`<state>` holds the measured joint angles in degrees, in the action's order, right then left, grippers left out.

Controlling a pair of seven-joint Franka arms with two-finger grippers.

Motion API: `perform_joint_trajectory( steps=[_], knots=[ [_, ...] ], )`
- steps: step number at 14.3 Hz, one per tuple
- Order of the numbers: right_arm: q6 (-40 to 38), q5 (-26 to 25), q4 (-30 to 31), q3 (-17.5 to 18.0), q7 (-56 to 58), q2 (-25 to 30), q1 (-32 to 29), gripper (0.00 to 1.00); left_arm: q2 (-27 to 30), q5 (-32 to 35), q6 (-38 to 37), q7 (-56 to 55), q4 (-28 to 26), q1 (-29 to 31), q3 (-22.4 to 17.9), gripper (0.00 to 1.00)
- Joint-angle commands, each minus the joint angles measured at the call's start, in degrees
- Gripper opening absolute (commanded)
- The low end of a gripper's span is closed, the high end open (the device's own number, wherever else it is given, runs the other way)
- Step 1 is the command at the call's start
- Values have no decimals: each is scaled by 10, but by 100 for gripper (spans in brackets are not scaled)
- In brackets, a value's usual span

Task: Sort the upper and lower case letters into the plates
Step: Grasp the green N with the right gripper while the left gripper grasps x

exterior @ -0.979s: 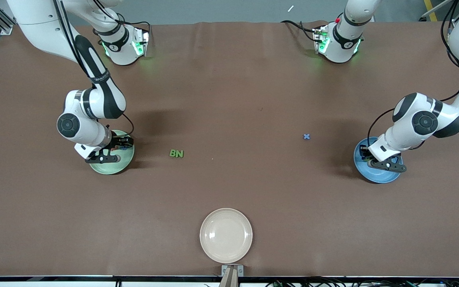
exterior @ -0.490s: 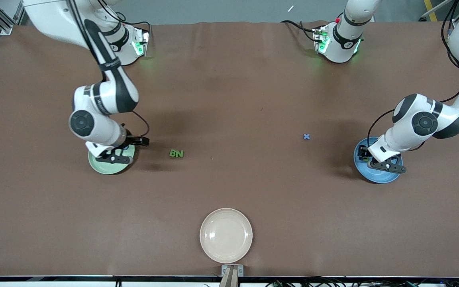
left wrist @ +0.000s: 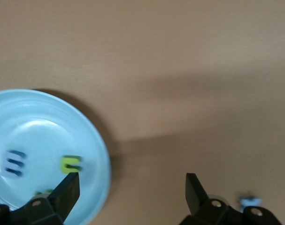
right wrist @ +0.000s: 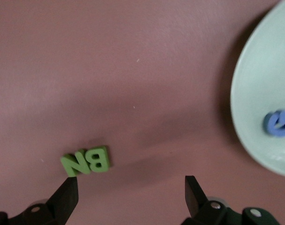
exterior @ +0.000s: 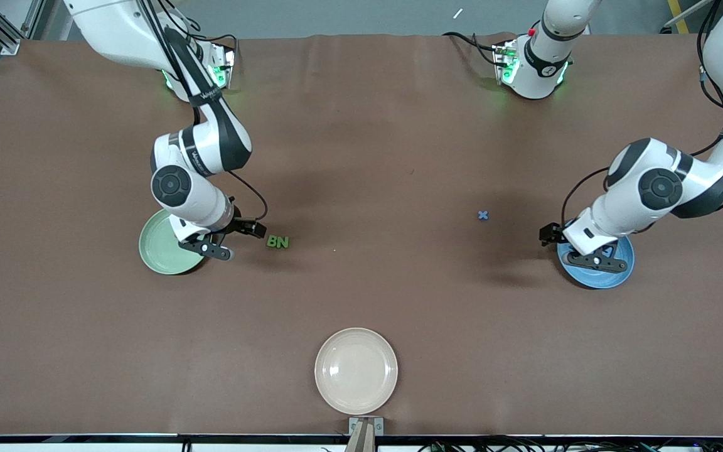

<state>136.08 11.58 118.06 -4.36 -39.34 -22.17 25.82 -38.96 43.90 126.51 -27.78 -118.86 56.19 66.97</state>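
Note:
The green B (exterior: 273,241) and N (exterior: 282,242) lie side by side on the brown cloth, close to the pale green plate (exterior: 157,254). My right gripper (exterior: 236,240) hangs open between that plate and the two letters, with nothing in it. Its wrist view shows B (right wrist: 99,159), N (right wrist: 75,165), the plate (right wrist: 259,93) and a blue G (right wrist: 278,123) lying in it. My left gripper (exterior: 567,246) is open and empty over the blue plate's (exterior: 615,273) rim. That plate (left wrist: 39,122) holds a blue m (left wrist: 15,162) and a green small letter (left wrist: 71,164). The blue x (exterior: 482,215) lies alone on the cloth.
A cream-white plate (exterior: 356,370) sits near the table edge closest to the front camera, midway between the arms. Brown cloth (exterior: 374,276) covers the whole table. Both robot bases stand along the table edge farthest from the camera.
My right gripper has left the pale green plate and moved toward the B and N. My left gripper has opened over the blue plate and shifted to its rim on the x's side.

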Motion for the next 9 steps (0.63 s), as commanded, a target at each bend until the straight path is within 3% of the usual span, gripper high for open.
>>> perform_joint_trajectory(
  steps=[1,6,8,9],
  knots=[
    [8,20,-14,-5,-176,-7,42,100,13,-12,-8,-101,-16,-40,9,99],
    [6,20,-62,-6,-218,-40,46,100,-1,-1,8,-275,-27,-142,-3,99],
    [7,25,-63,-6,-268,-41,47,93,-1,0,41,-314,-29,-193,-41,99],
    [6,22,-63,-6,-306,-44,46,94,-1,11,55,-335,-36,-214,-60,99]
  ],
)
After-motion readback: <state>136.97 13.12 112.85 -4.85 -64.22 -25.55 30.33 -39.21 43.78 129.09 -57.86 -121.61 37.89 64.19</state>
